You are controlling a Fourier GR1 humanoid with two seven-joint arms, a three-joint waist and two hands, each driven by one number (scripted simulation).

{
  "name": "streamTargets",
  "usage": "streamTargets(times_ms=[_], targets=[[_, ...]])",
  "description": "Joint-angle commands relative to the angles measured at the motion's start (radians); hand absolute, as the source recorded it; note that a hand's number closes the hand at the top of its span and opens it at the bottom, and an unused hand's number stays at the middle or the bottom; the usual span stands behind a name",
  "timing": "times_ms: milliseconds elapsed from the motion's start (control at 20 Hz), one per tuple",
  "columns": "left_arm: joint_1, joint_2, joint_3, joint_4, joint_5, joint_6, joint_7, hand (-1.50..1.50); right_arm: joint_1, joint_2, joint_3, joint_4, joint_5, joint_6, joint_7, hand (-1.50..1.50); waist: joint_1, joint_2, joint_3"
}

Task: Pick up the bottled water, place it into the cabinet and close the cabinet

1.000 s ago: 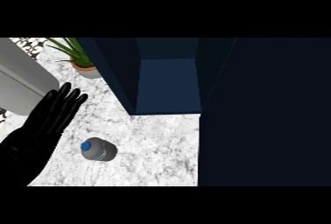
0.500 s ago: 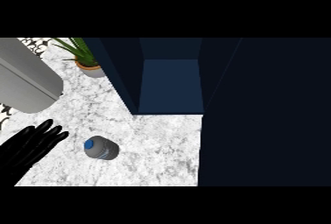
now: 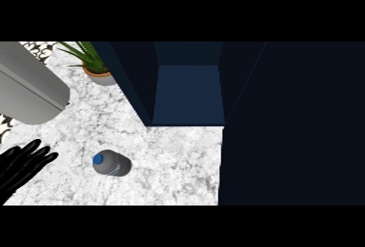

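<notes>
Nothing is done yet. The bottled water (image 3: 112,163) sits on the marble counter (image 3: 178,164), in front and left of the open cabinet (image 3: 187,96). My left hand (image 3: 21,166), farther left of the cabinet, has straight fingers and holds nothing. Picking, placing and closing remain.

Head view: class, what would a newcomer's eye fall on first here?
The dark blue cabinet dominates, open at the back of the white marble counter. In front of it, to the left, the water bottle sits alone, its blue cap showing from above. The black left hand shows at the lower left edge, fingers straight, apart from the bottle.
</notes>
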Motion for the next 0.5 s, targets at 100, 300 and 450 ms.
streamTargets(times_ms=[100, 300, 450], targets=[[-0.065, -0.030, 0.061, 0.148, -0.051, -0.051, -0.038, -1.50, 0.140, 0.000, 0.070, -0.142, 0.008, 0.018, 0.002, -1.50, -0.009, 0.001, 0.000], [-0.115, -0.109, 0.053, 0.231, -0.229, -0.085, -0.109, -1.50, 0.114, 0.010, 0.057, -0.025, 0.030, 0.025, -0.113, -1.50, -0.005, 0.002, 0.000], [-0.074, -0.228, 0.005, 0.238, -0.413, -0.032, -0.167, -1.50, 0.256, -0.008, 0.110, -0.122, 0.052, 0.044, -0.120, -1.50, -0.013, -0.001, -0.001]])
